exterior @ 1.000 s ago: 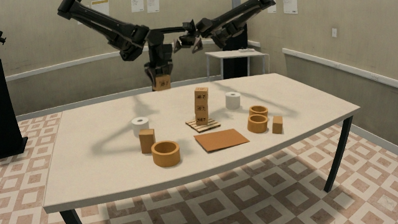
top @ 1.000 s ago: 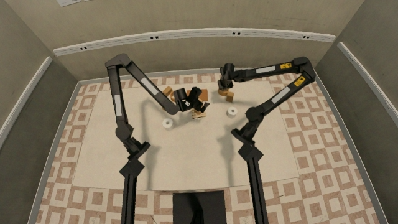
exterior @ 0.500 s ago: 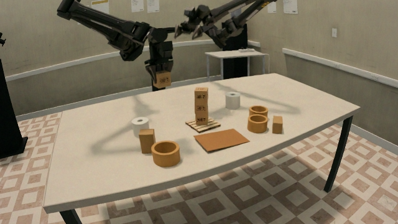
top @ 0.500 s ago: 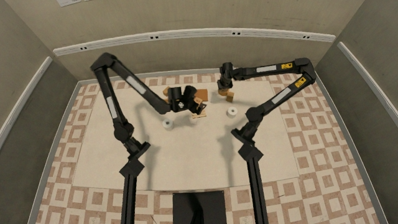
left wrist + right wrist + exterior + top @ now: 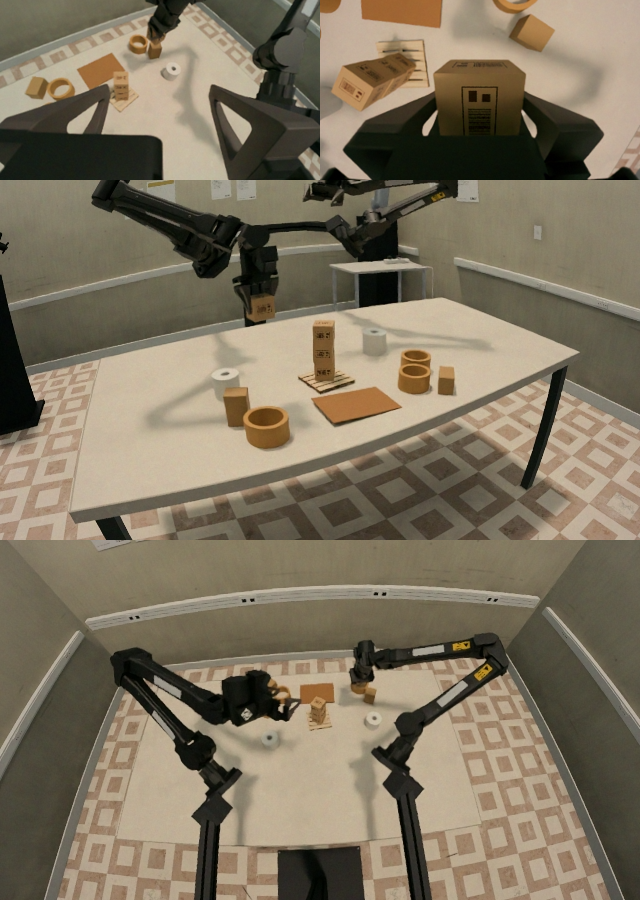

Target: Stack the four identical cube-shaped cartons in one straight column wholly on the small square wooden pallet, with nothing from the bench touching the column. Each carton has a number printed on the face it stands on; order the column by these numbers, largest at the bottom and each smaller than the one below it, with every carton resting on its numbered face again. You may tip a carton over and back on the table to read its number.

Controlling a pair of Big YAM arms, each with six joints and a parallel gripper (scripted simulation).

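Note:
Three cube-shaped cartons [image 5: 318, 710] [image 5: 324, 352] [image 5: 121, 86] [image 5: 374, 78] stand stacked in an upright, roughly straight column on the small wooden pallet [image 5: 326, 725] [image 5: 345, 381] [image 5: 421, 83]. Their undersides are hidden. My right gripper [image 5: 260, 300] [image 5: 479, 90] is shut on the fourth carton [image 5: 263, 311] [image 5: 480, 74], held high above the table, away from the column. Printed labels show on its visible faces; its underside is hidden. My left gripper [image 5: 293, 710] [image 5: 159, 89] is open and empty, raised well above the table on the other side of the column.
A flat orange-brown sheet [image 5: 317, 692] [image 5: 356, 405] lies beside the pallet. A plain box [image 5: 236, 406] [image 5: 532, 33] and tape ring [image 5: 266, 427] stand on the right arm's side. Two rings and another box [image 5: 446, 380] stand opposite. White rolls [image 5: 270, 739] [image 5: 373, 720] flank the column.

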